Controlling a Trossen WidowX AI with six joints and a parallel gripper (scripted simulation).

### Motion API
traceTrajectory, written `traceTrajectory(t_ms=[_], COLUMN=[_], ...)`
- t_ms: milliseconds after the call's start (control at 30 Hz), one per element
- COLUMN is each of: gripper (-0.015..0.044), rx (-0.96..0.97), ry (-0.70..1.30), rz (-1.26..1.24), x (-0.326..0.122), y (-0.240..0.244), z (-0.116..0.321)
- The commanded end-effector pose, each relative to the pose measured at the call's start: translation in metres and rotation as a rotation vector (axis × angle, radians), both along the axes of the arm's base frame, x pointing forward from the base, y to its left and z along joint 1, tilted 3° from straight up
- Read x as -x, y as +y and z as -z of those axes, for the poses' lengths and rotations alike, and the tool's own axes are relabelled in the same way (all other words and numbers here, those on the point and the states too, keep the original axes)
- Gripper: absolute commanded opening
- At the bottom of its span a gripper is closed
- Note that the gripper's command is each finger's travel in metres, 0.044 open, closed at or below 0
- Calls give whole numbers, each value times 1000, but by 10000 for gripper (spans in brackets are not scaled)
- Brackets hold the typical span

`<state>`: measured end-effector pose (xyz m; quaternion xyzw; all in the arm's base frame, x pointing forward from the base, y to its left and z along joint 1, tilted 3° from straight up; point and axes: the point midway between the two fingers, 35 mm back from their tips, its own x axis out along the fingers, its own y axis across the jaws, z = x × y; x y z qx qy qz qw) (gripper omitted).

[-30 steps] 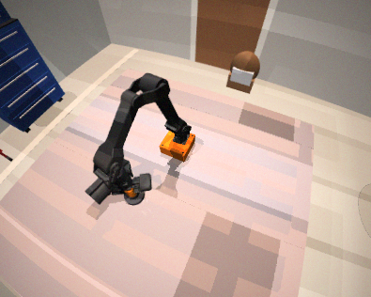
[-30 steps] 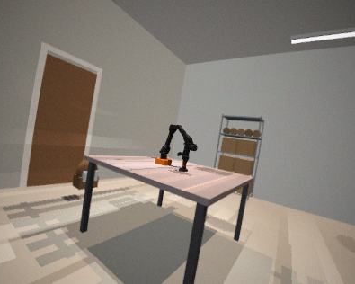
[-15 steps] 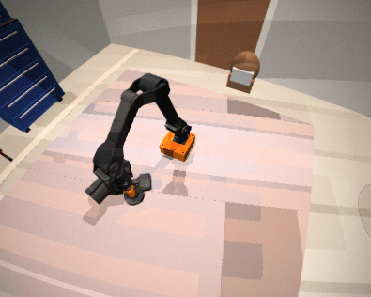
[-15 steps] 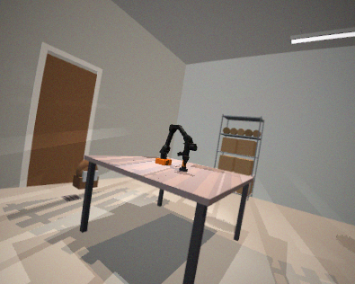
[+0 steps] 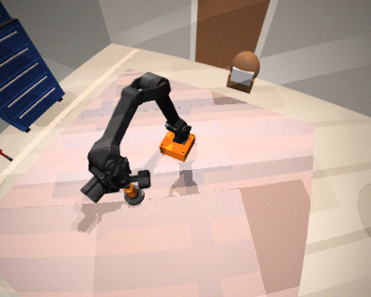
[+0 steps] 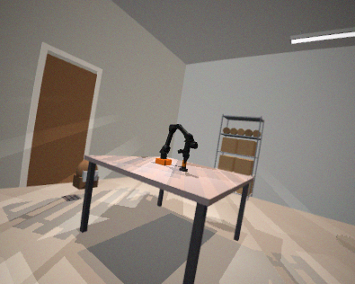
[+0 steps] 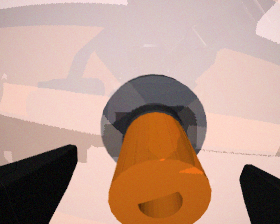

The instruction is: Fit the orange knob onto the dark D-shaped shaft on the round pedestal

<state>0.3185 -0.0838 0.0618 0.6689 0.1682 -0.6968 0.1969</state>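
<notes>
The orange knob (image 5: pixel 131 190) (image 6: pixel 184 164) (image 7: pixel 156 142) stands on the round grey pedestal (image 5: pixel 138 199) (image 7: pixel 150 89). In the wrist view its end face, with a D-shaped hole, is toward the camera, and its far end meets a dark ring on the pedestal. The dark shaft is not visible. Whether the knob sits flush or a small gap remains under it, I cannot tell. My gripper (image 7: pixel 163 167) is open around the knob, one black finger on each side, with a visible space between each fingertip and the knob.
The arm's orange base block (image 5: pixel 177 147) (image 6: pixel 163 161) sits on the table (image 5: pixel 166 244) (image 6: pixel 141 174), behind the pedestal in the top view. The arm arches over from it. A blue drawer cabinet (image 5: pixel 21 70), a shelf rack (image 6: pixel 243 119) and a brown box (image 6: pixel 84 181) stand off the table.
</notes>
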Motion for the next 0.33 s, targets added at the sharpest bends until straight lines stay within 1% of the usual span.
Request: traceTrajectory(t_ms=[0, 67, 300], gripper=[440, 440, 440], rx=[8, 8, 8], ry=[-34, -34, -34], rz=[3, 3, 3], x=[-3, -2, -5], y=[2, 3, 2], z=[-60, -71, -71])
